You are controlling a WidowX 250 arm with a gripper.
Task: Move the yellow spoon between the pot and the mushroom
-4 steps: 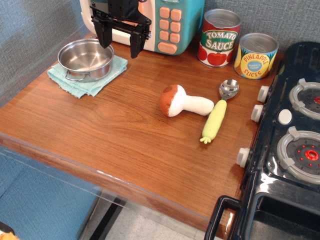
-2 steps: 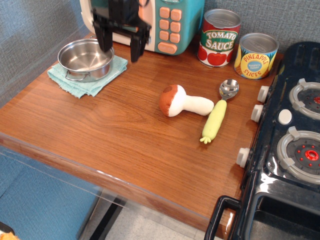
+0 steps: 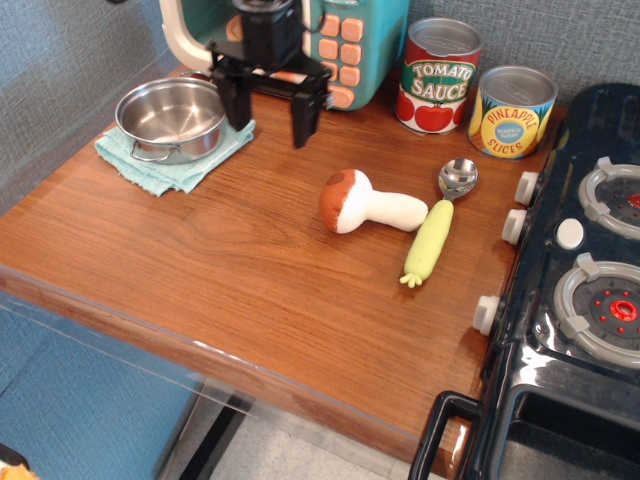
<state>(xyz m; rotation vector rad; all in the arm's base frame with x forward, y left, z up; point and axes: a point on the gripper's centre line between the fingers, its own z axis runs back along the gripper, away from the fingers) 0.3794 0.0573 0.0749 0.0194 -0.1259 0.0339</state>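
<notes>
gripper (image 3: 271,110) jaws apart, empty, beside pot (image 3: 171,118) | yellow spoon (image 3: 437,226) right of mushroom (image 3: 368,204), touching stem | likely light, rigid; metal bowl slick | grab thick handle mid-length

Two cans (image 3: 441,75), one pot (image 3: 171,118), mushroom (image 3: 368,203), spoon (image 3: 437,225).

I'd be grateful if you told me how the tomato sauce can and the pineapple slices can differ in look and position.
The tomato sauce can has a green, white and red label showing tomatoes; the pineapple slices can has a yellow label with a blue badge. The tomato sauce can looks taller and stands nearer the toy microwave; the pineapple slices can looks shorter and stands nearer the toy stove. Both stand upright at the back of the wooden counter, with silvery tops.
</notes>
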